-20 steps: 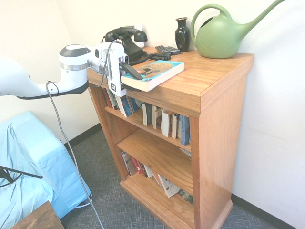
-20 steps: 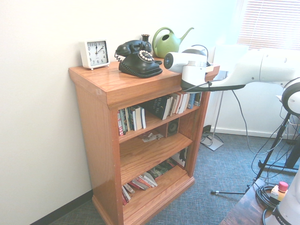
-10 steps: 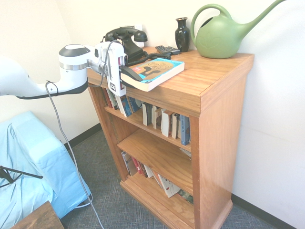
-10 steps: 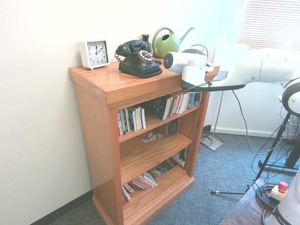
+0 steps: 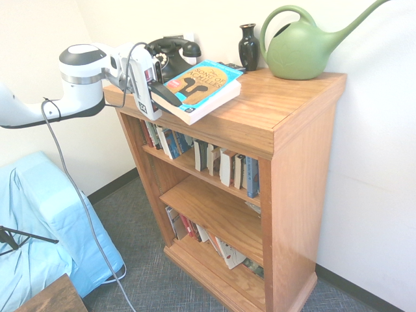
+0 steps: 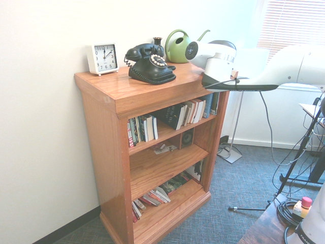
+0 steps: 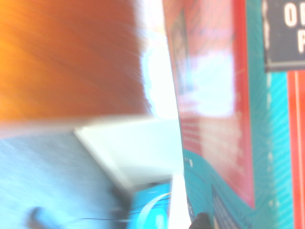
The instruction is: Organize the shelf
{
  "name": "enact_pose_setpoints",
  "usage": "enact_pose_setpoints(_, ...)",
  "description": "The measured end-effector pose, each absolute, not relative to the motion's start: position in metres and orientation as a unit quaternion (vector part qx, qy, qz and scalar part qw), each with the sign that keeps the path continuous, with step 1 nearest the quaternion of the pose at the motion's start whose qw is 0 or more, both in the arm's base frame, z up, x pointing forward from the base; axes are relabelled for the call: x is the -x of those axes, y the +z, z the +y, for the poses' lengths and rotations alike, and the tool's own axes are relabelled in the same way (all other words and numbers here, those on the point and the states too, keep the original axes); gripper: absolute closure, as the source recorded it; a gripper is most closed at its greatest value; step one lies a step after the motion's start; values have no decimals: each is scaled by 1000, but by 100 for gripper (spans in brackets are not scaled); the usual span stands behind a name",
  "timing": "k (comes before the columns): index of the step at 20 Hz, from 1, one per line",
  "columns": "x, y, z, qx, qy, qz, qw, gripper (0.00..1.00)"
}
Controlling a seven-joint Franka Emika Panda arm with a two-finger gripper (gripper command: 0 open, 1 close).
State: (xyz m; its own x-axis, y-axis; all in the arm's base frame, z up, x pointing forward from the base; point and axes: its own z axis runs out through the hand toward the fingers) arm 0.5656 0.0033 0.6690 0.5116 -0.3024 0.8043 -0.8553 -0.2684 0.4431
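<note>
The shelf (image 5: pixel 286 110) is an orange-brown oak bookcase with books on its tiers; it also shows from the other side as the shelf (image 6: pixel 127 94). A teal and orange paperback book (image 5: pixel 201 88) is tilted up off the front left of the top, its far edge still near the wood. My gripper (image 5: pixel 164 96) is shut on the book's near edge, a dark finger (image 5: pixel 166 95) lying across the cover. The book's cover (image 7: pixel 224 124) fills the right side of the wrist view. In the second exterior view the arm's wrist (image 6: pixel 216 58) hides the book and fingers.
On the top stand a black rotary telephone (image 5: pixel 170 52), a dark vase (image 5: pixel 248 45), a green watering can (image 5: pixel 302 45) and a white clock (image 6: pixel 102 58). A blue-draped object (image 5: pixel 39 227) sits left of the shelf. A dark table corner (image 5: pixel 52 298) is at the bottom left.
The jaws closed on the book's near edge. The arm then lifted and drew back to the left, tipping the book up off the shelf top.
</note>
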Motion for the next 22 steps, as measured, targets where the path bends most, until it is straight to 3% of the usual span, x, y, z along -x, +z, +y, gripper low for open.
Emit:
enact_pose_setpoints(10, -431, 682, -4, -805, 326, -428, 250, 100)
enact_pose_setpoints(13, -398, 654, 10, -829, 324, -416, 188, 100)
enact_pose_setpoints(22, -329, 537, 44, -872, 303, -372, 95, 100)
